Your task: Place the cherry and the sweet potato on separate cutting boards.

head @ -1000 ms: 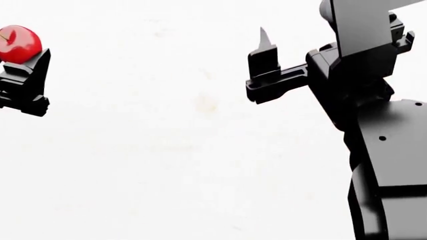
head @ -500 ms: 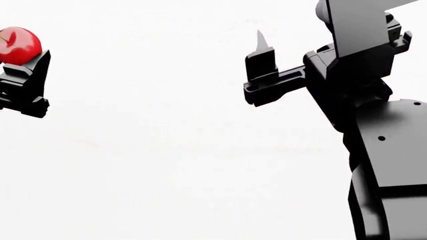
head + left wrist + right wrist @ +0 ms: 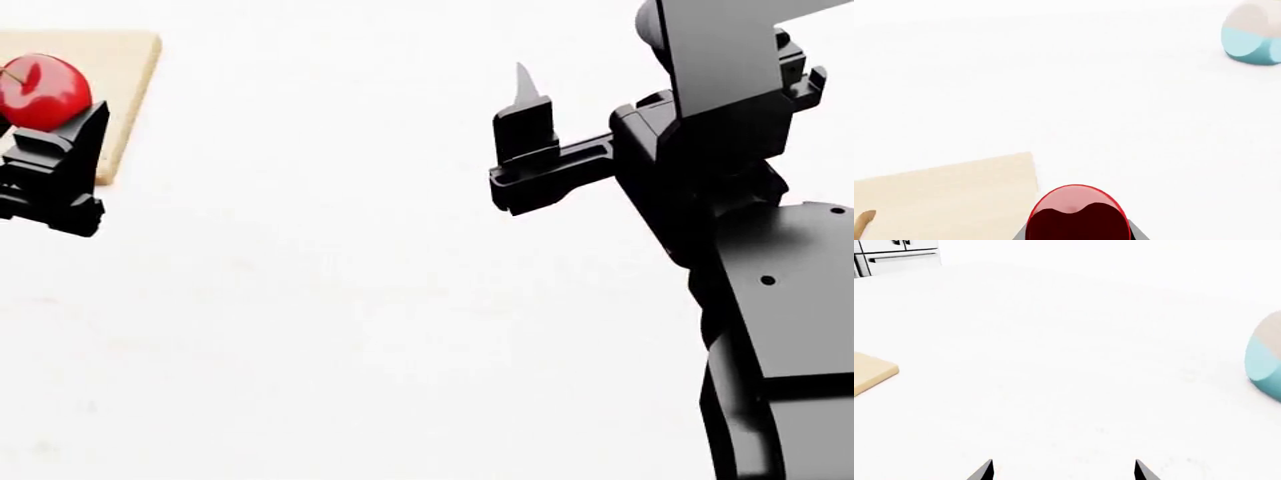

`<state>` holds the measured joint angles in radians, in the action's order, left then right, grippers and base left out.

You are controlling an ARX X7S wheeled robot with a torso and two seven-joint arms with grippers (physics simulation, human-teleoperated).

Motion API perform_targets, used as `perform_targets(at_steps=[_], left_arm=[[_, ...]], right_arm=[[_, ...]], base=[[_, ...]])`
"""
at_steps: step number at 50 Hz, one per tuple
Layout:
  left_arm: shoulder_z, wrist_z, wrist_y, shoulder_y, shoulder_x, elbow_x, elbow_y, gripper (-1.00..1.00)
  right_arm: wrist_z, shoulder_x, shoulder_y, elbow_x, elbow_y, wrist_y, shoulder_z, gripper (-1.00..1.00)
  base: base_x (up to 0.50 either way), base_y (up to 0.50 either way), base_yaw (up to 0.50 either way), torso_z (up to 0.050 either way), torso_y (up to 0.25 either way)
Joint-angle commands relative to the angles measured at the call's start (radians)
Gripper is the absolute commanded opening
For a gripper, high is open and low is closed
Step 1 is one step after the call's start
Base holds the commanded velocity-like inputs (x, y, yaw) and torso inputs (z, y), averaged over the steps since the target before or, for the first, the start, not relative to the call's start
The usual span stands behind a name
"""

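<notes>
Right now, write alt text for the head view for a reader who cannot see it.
The left tool holds a glossy red cherry at the view's left edge, in front of a pale wooden cutting board on a white surface. At right, the black right arm reaches in with its empty tool.
</notes>
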<state>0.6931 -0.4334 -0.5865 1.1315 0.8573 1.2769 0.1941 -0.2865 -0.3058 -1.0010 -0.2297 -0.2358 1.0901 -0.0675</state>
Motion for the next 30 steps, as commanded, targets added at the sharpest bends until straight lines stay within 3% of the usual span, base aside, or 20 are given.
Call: perform_targets(at_steps=[1, 26, 30], left_arm=[[0.003, -0.008, 0.006, -0.003, -0.009, 0.009, -0.004, -1.0], [0.016, 0.017, -0.009, 0.022, -0.037, -0.002, -0.041, -1.0], [0.019, 0.016, -0.006, 0.016, -0.039, -0.006, -0.042, -1.0]], right_arm=[[0.003, 0.0, 0.004, -0.006, 0.0, 0.0, 0.001, 1.0], [0.013, -0.001, 0.021, -0.018, 0.003, -0.009, 0.016, 1.0], [0.019, 0.004, 0.022, -0.022, 0.004, -0.004, 0.027, 1.0]], base=[[0.0, 0.5, 0.0, 0.0, 0.0], [0.0, 0.5, 0.0, 0.0, 0.0], [0.0, 0.1, 0.0, 0.0, 0.0]])
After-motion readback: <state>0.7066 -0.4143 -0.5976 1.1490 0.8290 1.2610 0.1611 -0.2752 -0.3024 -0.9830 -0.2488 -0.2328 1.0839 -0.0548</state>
